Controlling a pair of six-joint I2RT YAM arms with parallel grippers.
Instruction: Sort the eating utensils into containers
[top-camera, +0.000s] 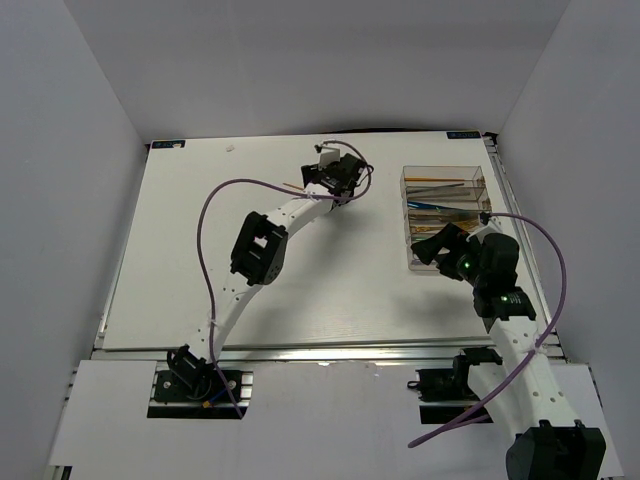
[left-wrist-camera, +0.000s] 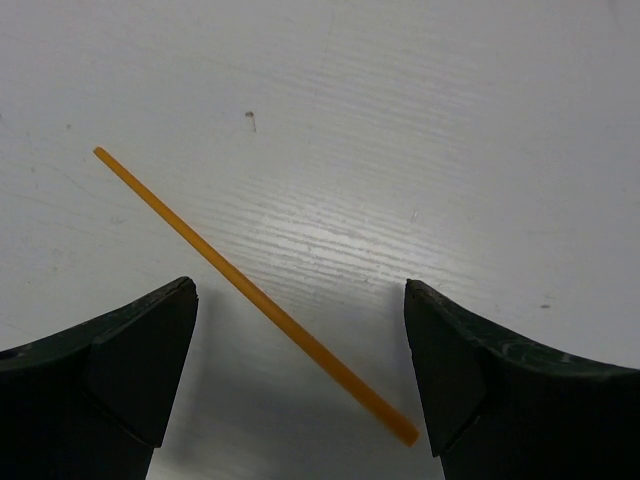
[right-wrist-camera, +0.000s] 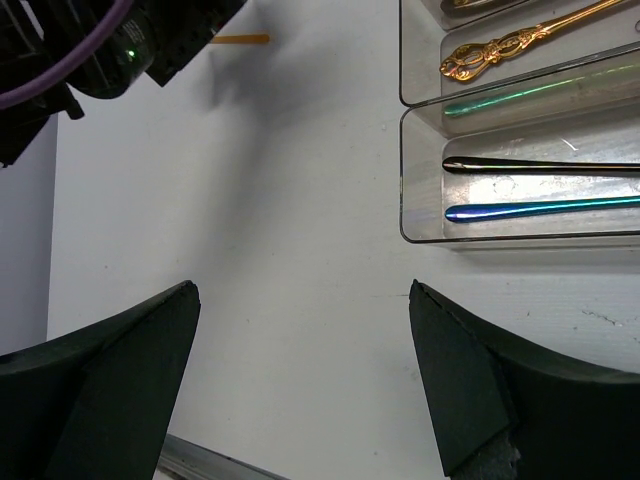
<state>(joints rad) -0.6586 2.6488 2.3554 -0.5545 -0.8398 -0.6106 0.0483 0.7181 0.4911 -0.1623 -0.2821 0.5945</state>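
Observation:
An orange chopstick (left-wrist-camera: 255, 295) lies slanted on the white table, and its end shows in the top view (top-camera: 291, 184). My left gripper (left-wrist-camera: 298, 292) is open and low over it, a finger on each side, touching nothing; it sits at the far middle of the table (top-camera: 336, 178). The clear compartment tray (top-camera: 478, 178) stands at the far right. It holds a gold fork handle (right-wrist-camera: 500, 45), a green piece (right-wrist-camera: 520, 96), a black handle (right-wrist-camera: 540, 166) and a blue one (right-wrist-camera: 540, 210). My right gripper (right-wrist-camera: 302, 292) is open and empty, beside the tray's near left corner (top-camera: 432, 250).
The left arm (right-wrist-camera: 100, 50) fills the upper left of the right wrist view, with the chopstick's end (right-wrist-camera: 240, 39) beside it. A metal rail (top-camera: 330, 352) runs along the table's near edge. White walls close in the sides and back.

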